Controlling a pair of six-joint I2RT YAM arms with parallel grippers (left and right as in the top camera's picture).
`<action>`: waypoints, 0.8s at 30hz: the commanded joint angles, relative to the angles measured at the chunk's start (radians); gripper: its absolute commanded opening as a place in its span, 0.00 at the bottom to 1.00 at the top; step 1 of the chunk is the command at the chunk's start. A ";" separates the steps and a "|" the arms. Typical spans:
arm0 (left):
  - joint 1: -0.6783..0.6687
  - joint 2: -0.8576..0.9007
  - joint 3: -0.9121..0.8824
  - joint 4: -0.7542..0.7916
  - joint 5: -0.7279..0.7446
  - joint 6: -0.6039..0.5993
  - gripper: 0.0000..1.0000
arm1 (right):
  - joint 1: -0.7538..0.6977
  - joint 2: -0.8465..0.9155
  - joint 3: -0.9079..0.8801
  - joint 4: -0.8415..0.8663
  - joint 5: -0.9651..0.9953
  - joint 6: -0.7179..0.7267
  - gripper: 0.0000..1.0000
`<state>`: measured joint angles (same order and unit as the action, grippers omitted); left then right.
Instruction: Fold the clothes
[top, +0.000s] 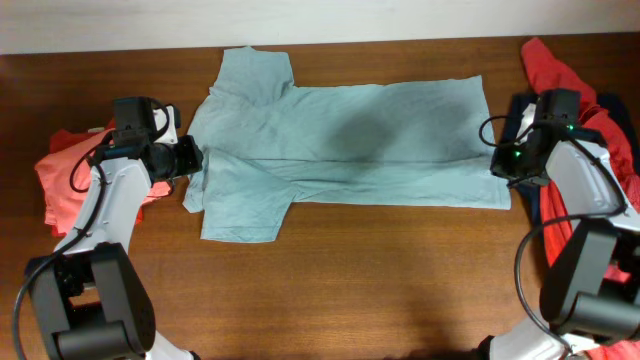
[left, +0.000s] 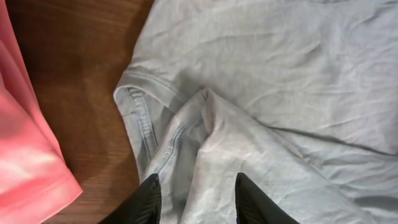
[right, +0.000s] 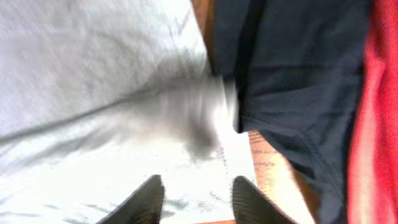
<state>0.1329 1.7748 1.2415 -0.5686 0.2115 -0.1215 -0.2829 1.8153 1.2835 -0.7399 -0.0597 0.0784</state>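
A pale grey-blue T-shirt (top: 340, 140) lies sideways across the table, its body doubled over lengthwise, collar and sleeves to the left. My left gripper (top: 195, 160) hovers at the shirt's left edge. In the left wrist view the gripper (left: 196, 186) is open over a bunched sleeve seam (left: 180, 130), with cloth lying loose between the fingers. My right gripper (top: 497, 160) is at the hem on the right. In the right wrist view it (right: 198, 186) stands open above the shirt's hem corner (right: 205, 118), gripping nothing.
A coral-red tee (top: 60, 175) is piled at the left edge, also in the left wrist view (left: 25, 155). At the right lie a red tee (top: 560, 70) and a navy piece (right: 292, 74). Bare wood (top: 380, 270) fronts the shirt.
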 joint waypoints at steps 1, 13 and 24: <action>0.000 0.010 -0.002 -0.038 0.002 0.002 0.40 | -0.005 0.031 -0.001 -0.007 -0.019 0.000 0.49; 0.000 0.010 -0.016 -0.341 0.002 0.002 0.39 | -0.005 0.032 -0.001 -0.098 -0.019 -0.022 0.56; 0.000 0.010 -0.167 -0.256 0.020 0.002 0.40 | -0.005 0.032 -0.001 -0.162 -0.019 -0.022 0.57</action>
<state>0.1329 1.7752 1.1099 -0.8467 0.2104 -0.1211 -0.2829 1.8435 1.2835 -0.8982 -0.0734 0.0628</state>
